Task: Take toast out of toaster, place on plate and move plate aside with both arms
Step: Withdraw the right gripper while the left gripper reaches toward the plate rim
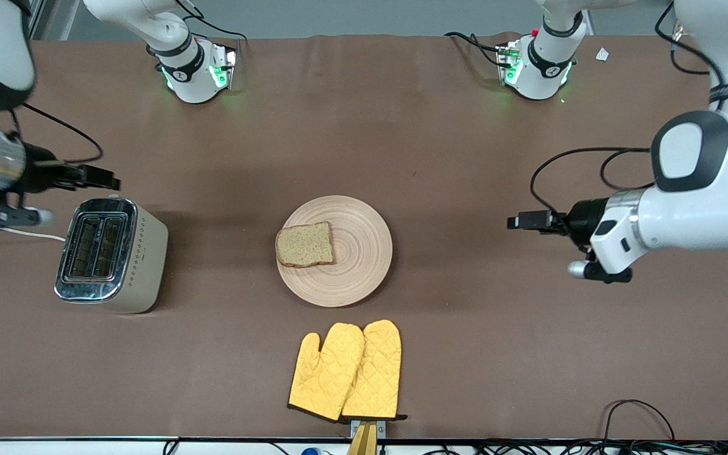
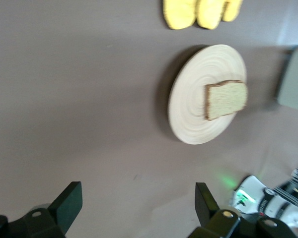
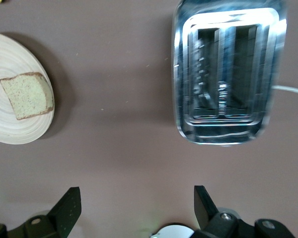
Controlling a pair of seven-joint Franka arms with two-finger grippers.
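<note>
Toast (image 1: pixel 304 244) grainy, squarish; plate (image 1: pixel 351 265) round, ring-grooved wood

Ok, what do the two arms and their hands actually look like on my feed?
Both arms are glossy white with black joint bands and a silver wrist collar. The bases glow green, with black cables trailing from them. The left hand and right hand are black and boxy, each with two flat black fingers. Black cables loop along the left arm's wrist.
</note>
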